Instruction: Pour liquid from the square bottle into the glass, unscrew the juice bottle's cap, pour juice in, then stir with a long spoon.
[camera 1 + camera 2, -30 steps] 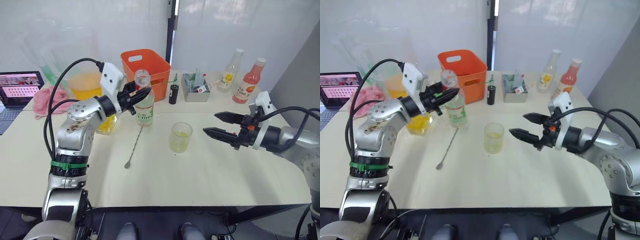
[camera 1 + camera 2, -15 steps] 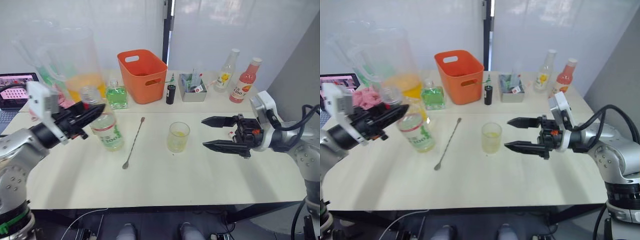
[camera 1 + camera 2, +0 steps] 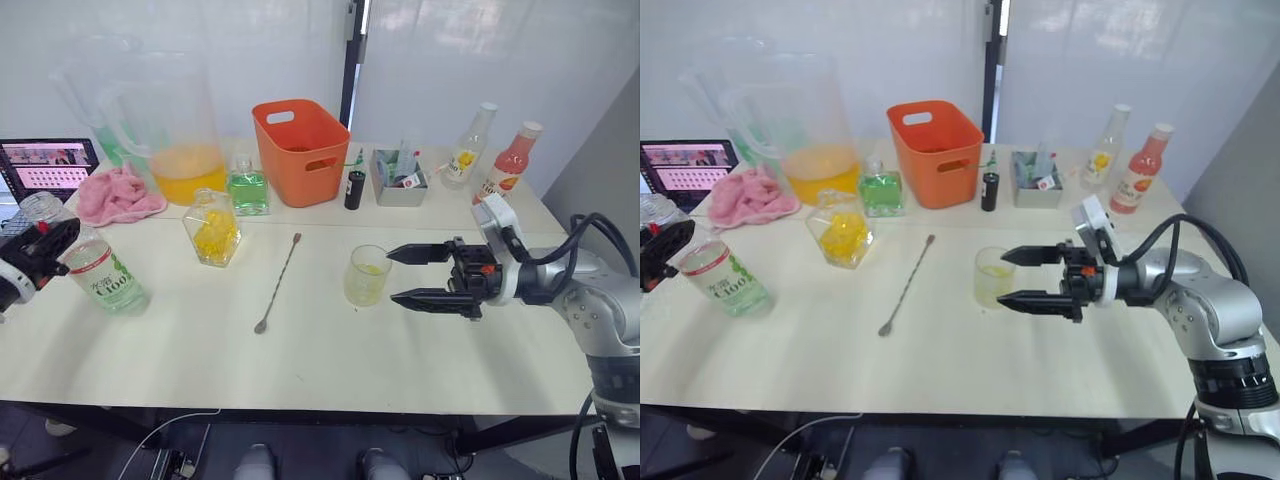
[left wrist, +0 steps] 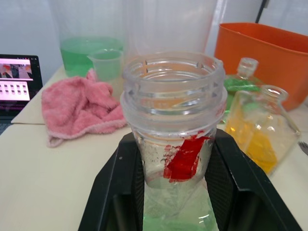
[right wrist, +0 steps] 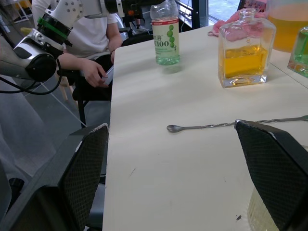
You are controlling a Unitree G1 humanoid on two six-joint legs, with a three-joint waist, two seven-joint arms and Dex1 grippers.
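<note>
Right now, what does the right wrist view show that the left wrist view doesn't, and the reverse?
Right wrist view only: most of the long spoon lying flat on the table, the open right gripper, and a seated person beyond the table edge.

Left wrist view only: the orange bin, a green-liquid pitcher and a laptop.

Both: the uncapped juice bottle held at the neck by the left gripper, the square bottle of yellow liquid, and the pink towel.

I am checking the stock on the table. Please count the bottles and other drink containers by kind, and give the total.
Square glass bottles: 2, yellow and green.
Juice bottles: 3, green-label one in the left claw, uncapped, and yellow-label and pink at the back.
Small dark bottle: 1.
Pitchers: 2, orange liquid and green liquid.
Drinking glass: 1.
Total: 9.
</note>
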